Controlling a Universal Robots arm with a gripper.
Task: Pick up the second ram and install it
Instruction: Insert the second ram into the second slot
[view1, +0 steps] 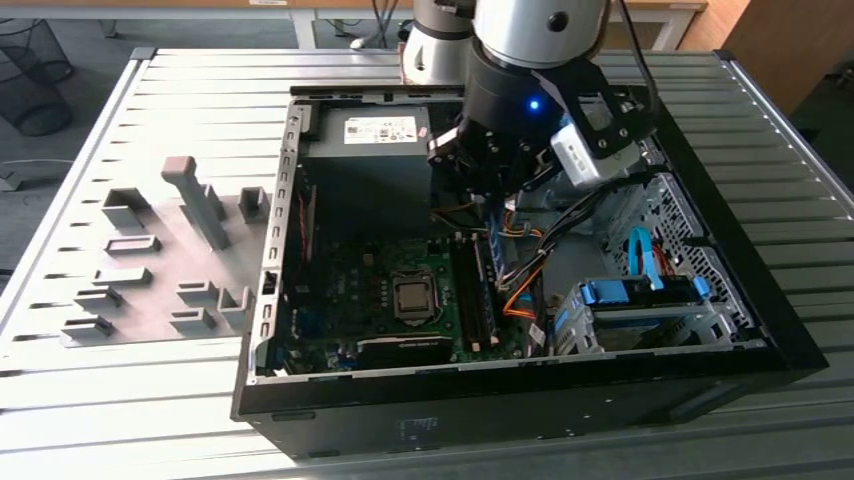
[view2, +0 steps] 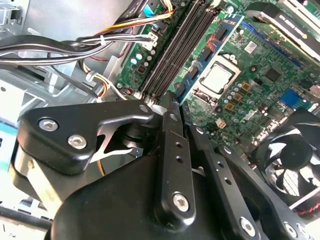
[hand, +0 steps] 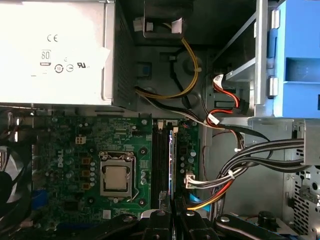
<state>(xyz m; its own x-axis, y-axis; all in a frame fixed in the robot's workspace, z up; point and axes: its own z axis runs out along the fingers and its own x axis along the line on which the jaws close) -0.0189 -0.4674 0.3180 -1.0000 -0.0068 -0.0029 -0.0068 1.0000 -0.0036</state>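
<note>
My gripper is down inside the open computer case, over the motherboard. It is shut on the second ram, a thin blue-green stick held on edge below the fingers. In the first wrist view the ram appears edge-on, lying lengthwise just above the black memory slots, with the gripper closed at its near end. In the second wrist view the black fingers are close together above the slots. Whether the stick touches a slot cannot be told.
The silver processor sits beside the slots. The power supply sits in the case's far left corner. A cable bundle and blue drive brackets crowd the exterior view's right. A grey holder with upright blocks lies outside the case.
</note>
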